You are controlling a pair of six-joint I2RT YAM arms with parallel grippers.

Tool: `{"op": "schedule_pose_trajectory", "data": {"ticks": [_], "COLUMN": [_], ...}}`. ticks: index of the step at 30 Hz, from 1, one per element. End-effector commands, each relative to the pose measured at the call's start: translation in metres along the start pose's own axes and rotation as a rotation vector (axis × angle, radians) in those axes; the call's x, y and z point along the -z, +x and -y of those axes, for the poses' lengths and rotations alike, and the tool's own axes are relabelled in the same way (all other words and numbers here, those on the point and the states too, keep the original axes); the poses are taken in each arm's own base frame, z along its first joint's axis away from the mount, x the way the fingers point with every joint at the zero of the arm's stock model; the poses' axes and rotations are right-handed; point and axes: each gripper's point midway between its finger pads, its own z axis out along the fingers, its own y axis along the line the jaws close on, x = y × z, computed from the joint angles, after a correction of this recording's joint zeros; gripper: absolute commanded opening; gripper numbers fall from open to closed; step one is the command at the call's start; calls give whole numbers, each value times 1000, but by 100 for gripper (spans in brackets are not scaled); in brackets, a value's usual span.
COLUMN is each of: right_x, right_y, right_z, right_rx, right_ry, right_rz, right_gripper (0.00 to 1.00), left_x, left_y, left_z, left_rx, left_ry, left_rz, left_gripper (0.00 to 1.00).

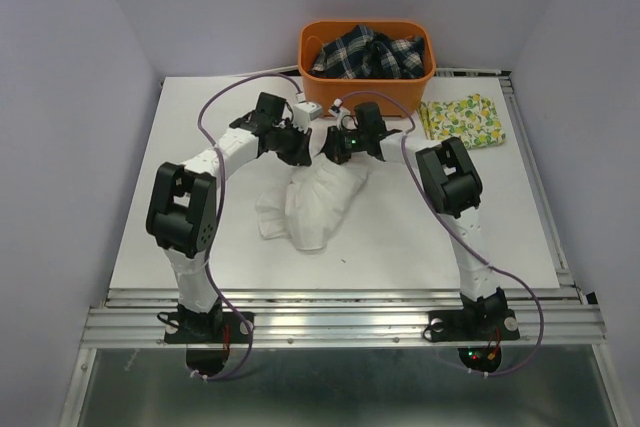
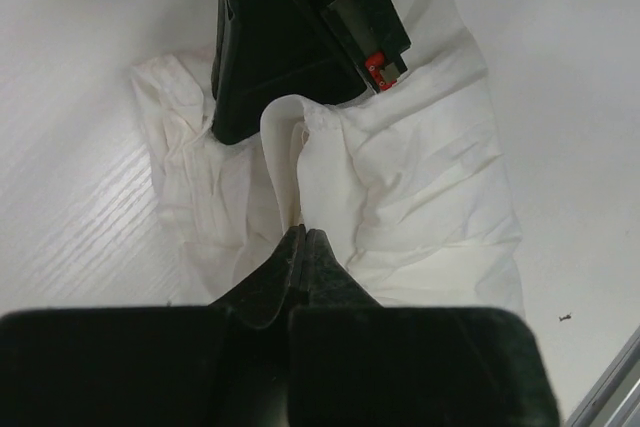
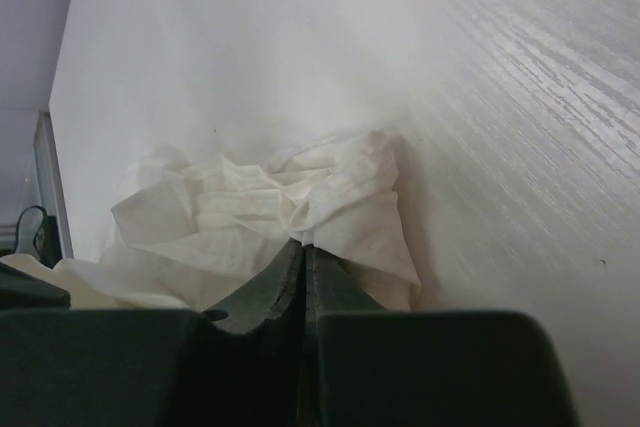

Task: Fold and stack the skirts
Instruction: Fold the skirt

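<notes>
Room: plain white skirt [image 1: 310, 209] bunched mid-desk [image 1: 400, 237]; bare desk left, right and near side of it.
Far edge: orange basket [image 1: 360, 80] holding plaid cloth [image 1: 365, 52]; lemon-print skirt [image 1: 465, 120] folded flat just right of it.
Count: two skirts, one basket.
Left fingers [image 2: 292, 259]: pinched together on a raised fold of the plain white skirt.
Right fingers [image 3: 288, 272]: together, gripping its edge.
Writing: print on arm housing, unreadable.

**Top external:** high behind the arm bases [image 1: 205, 325], looking down and forward over the whole table [image 1: 420, 247]. **Left wrist, right wrist:** very near, each sighting along its own fingers, left gripper [image 2: 303, 234] and right gripper [image 3: 303, 245], onto the white skirt [image 1: 315, 209], which all three views share.
</notes>
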Motion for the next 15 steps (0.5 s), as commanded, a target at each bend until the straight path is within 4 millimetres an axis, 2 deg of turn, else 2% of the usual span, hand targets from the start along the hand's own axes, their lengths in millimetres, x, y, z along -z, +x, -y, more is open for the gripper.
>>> {"op": "schedule_pose_trajectory", "data": {"ticks": [1, 7, 10, 15], "right_x": [4, 21, 26, 31], "right_y": [24, 39, 43, 39], "right_z": [15, 18, 20, 22], "right_rx": [58, 93, 102, 123], "right_ry": [75, 142, 171, 206], "right_rz": [-94, -142, -165, -161], "right_gripper": [4, 2, 1, 1], "left_x": [29, 33, 26, 3], "left_y": [-26, -16, -6, 32], "left_z": [1, -35, -43, -65], "left_rx": [-27, 72, 90, 120], "left_ry": [-24, -80, -86, -140], "left_rz": [103, 119, 96, 1], "left_gripper": [0, 0, 0, 0]}}
